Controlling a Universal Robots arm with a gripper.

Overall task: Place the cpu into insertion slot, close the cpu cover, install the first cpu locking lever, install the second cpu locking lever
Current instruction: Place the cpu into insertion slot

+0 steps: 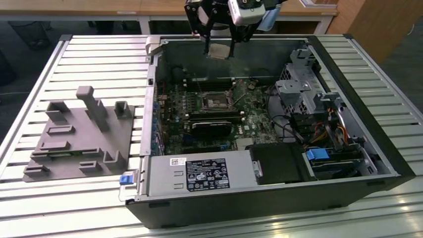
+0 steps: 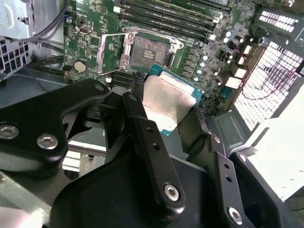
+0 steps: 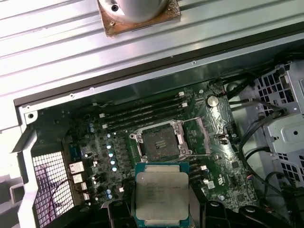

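Observation:
My gripper [image 1: 219, 45] hangs over the far wall of the open computer case [image 1: 264, 203], shut on the cpu [image 1: 219, 50], a small square chip with a silvery top. In both wrist views the cpu [image 3: 162, 194] [image 2: 168, 102] sits between the black fingers [image 2: 142, 128], above the green motherboard [image 3: 223, 166]. The insertion slot [image 3: 159, 142] [image 2: 146, 51] [image 1: 215, 103] lies bare and dark near the board's middle, apart from the cpu. The cpu cover [image 3: 197, 137] [image 2: 111, 52] is swung open beside the slot.
A grey printed fixture [image 1: 79, 139] lies on the slatted table [image 1: 99, 49] at the exterior view's left. Inside the case are a black block [image 1: 211, 130], the power supply [image 1: 198, 176], a drive cage [image 1: 310, 84] and cables [image 1: 317, 131]. Long memory slots [image 3: 142, 110] run beside the slot.

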